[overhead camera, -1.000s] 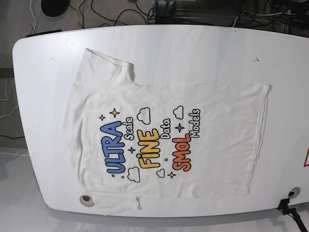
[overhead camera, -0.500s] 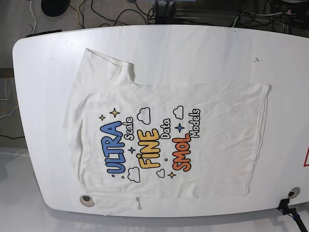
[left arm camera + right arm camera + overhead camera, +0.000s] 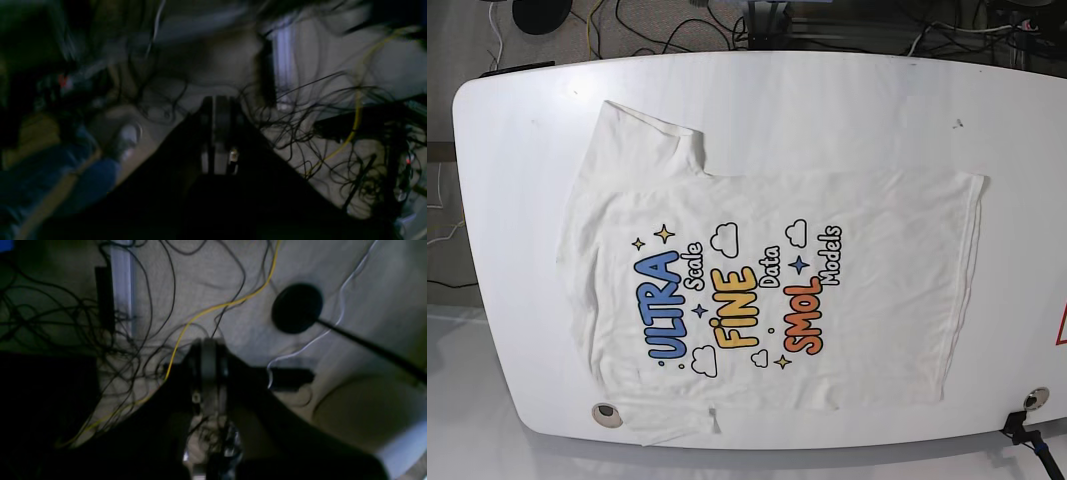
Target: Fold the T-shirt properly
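Note:
The T-shirt (image 3: 867, 290) lies spread flat on the white table (image 3: 827, 100) with its colourful print facing up. Its collar end is toward the left, one sleeve points to the far left corner, and the other sleeve (image 3: 672, 425) hangs over the near edge. Neither arm shows in the base view. In the left wrist view my left gripper (image 3: 218, 100) hangs off the table over a cable-strewn floor, its fingers pressed together and holding nothing. My right gripper (image 3: 208, 341) is likewise shut and holding nothing, above floor cables in the right wrist view.
A round insert (image 3: 607, 413) sits in the table near the front left edge. A black clamp (image 3: 1027, 432) sticks out at the front right corner. A black round stand base (image 3: 297, 308) and a yellow cable (image 3: 217, 306) lie on the floor.

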Available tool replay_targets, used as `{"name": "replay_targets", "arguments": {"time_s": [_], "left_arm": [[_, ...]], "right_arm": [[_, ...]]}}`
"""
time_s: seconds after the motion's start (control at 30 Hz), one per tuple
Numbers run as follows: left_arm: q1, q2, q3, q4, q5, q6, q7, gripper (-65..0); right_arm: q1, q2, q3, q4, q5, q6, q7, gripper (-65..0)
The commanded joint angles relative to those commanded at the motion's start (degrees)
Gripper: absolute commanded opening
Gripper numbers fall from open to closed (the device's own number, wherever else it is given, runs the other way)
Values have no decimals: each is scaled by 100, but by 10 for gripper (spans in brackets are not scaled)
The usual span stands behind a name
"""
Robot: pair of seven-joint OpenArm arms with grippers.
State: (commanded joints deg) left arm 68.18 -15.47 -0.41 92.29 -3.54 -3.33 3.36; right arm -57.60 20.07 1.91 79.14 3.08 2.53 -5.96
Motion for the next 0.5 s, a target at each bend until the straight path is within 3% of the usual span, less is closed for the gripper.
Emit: {"name": "replay_targets", "arguments": {"time_s": [0.07, 0.1, 0.23, 0.5], "left_arm": [[203, -47, -55, 453, 26, 5, 47, -650], [252, -73, -83, 237, 51, -16, -23, -650], [682, -247, -325, 1061, 400, -10, 172, -650], [682, -103, -767, 2611, 759, -32, 190, -650]], "right_arm": [[-201, 95, 31, 538, 11, 5, -180, -650], [-74, 52, 56, -83, 23, -53, -5, -650], [-762, 326, 212, 941, 6, -76, -168, -650], [-1265, 326, 746, 2474, -66, -140, -435, -650]]}}
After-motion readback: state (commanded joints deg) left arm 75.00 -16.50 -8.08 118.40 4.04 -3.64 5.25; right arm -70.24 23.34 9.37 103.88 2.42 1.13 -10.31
